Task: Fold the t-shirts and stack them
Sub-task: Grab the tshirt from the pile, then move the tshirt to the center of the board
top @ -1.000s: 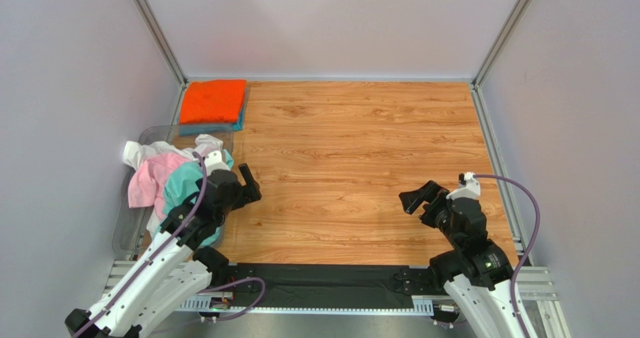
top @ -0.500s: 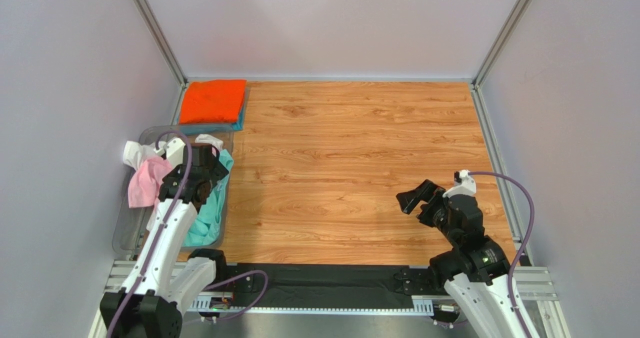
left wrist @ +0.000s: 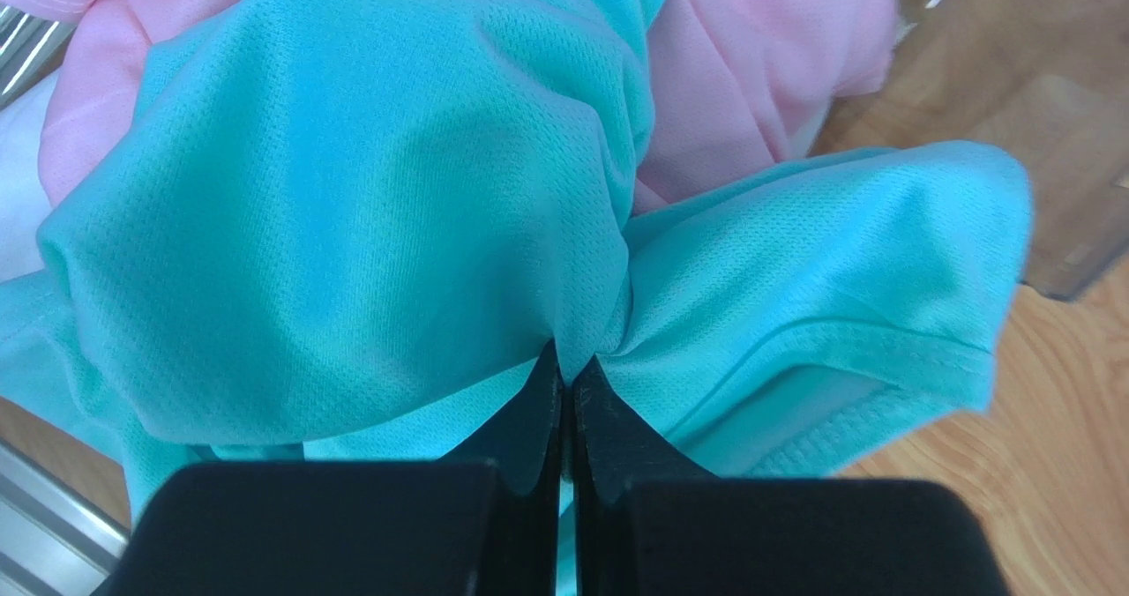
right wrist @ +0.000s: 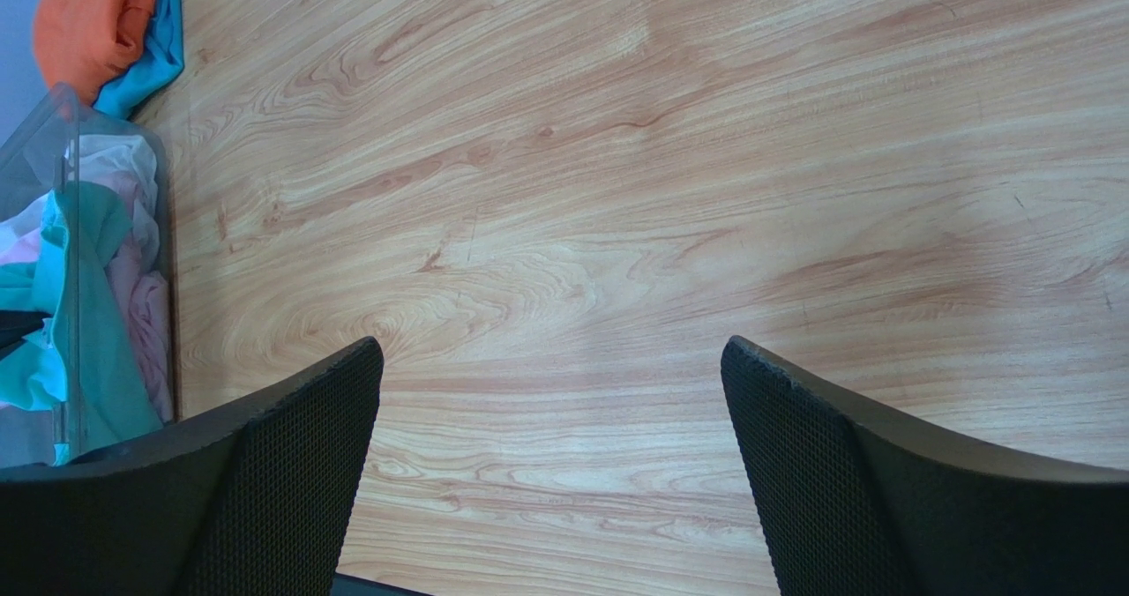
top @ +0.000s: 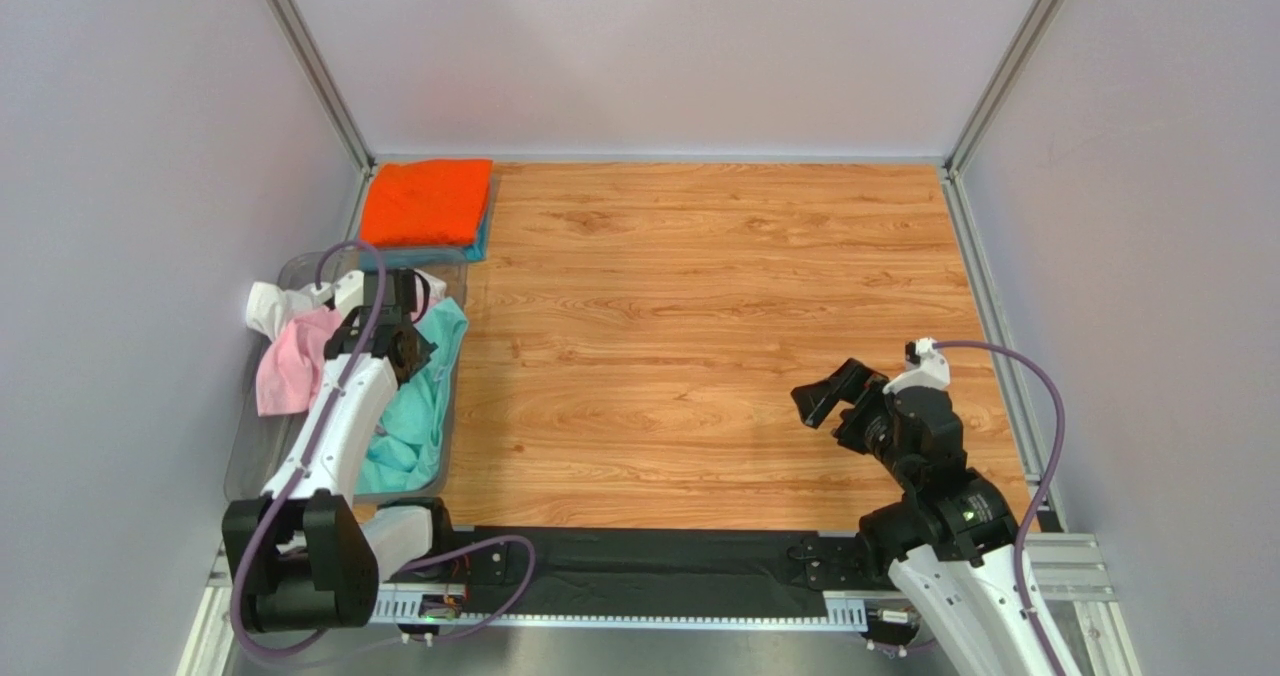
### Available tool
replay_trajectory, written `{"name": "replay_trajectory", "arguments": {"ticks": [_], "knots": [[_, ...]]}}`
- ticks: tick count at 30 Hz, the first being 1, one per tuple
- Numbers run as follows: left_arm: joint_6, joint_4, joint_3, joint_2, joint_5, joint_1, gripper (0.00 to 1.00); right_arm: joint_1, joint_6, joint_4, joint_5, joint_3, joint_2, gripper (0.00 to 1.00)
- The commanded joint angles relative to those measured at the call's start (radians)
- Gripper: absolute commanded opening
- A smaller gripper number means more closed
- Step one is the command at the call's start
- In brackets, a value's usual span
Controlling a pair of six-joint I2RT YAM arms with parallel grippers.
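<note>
A crumpled mint-green t-shirt (top: 413, 406) (left wrist: 331, 186) lies in a clear plastic bin (top: 248, 466) at the left edge of the table. My left gripper (top: 394, 349) (left wrist: 570, 371) reaches down into the bin and is shut on a pinched fold of this shirt. A pink t-shirt (top: 286, 369) (left wrist: 755, 80) and a white t-shirt (top: 271, 306) lie beside it in the bin. An orange t-shirt (top: 428, 201) sits folded on a teal-blue one (top: 483, 235) at the back left corner. My right gripper (top: 830, 391) (right wrist: 550, 345) hovers open over bare wood at the right.
The wooden tabletop (top: 721, 301) is walled by grey panels on three sides. A black strip (top: 646, 564) runs along the near edge between the arm bases. The bin's wall (right wrist: 66, 160) shows at the left of the right wrist view.
My left arm swung left from the bin's inner edge to over the clothes, then its open jaws shut on the mint-green t-shirt. The right arm barely moved.
</note>
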Motion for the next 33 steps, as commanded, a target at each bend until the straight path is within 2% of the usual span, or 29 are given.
{"name": "replay_trajectory", "arguments": {"ticks": [1,5,8,10,13,18,20,25,26,28,29,33], "knots": [[0.015,0.021,0.025,-0.116,0.059,0.006,0.00,0.001,-0.007,0.031,0.014,0.010,0.005,1.00],[0.060,0.071,0.010,-0.232,0.209,0.006,0.00,0.001,-0.007,0.032,0.016,0.013,0.006,1.00],[0.069,0.100,0.017,-0.290,0.375,0.005,0.00,0.001,-0.004,0.029,0.008,0.007,0.005,1.00],[0.081,0.103,0.063,-0.310,0.547,0.003,0.00,0.001,-0.006,0.029,-0.001,0.012,0.002,1.00],[0.092,0.102,0.109,-0.324,0.628,-0.027,0.00,0.001,-0.004,0.028,-0.004,0.006,-0.005,1.00],[0.127,0.096,0.242,-0.323,0.646,-0.237,0.00,0.000,-0.003,0.029,0.002,0.007,-0.012,1.00],[0.134,0.100,0.284,-0.313,0.657,-0.283,0.00,0.001,0.000,0.032,-0.004,0.001,-0.015,1.00],[0.126,0.140,0.454,-0.240,0.775,-0.376,0.00,0.001,-0.003,0.043,-0.009,-0.004,-0.018,1.00],[0.123,0.171,0.482,-0.224,0.838,-0.412,0.00,0.001,-0.003,0.046,-0.010,-0.008,-0.015,1.00],[0.109,0.229,0.552,-0.171,0.919,-0.454,0.00,0.001,-0.001,0.051,-0.012,-0.010,-0.014,1.00],[0.102,0.270,0.579,-0.146,0.970,-0.512,0.00,0.000,-0.001,0.051,-0.012,-0.010,-0.015,1.00],[0.167,0.222,0.827,0.040,0.979,-0.701,0.00,0.001,0.002,0.054,-0.018,-0.016,-0.020,1.00]]}}
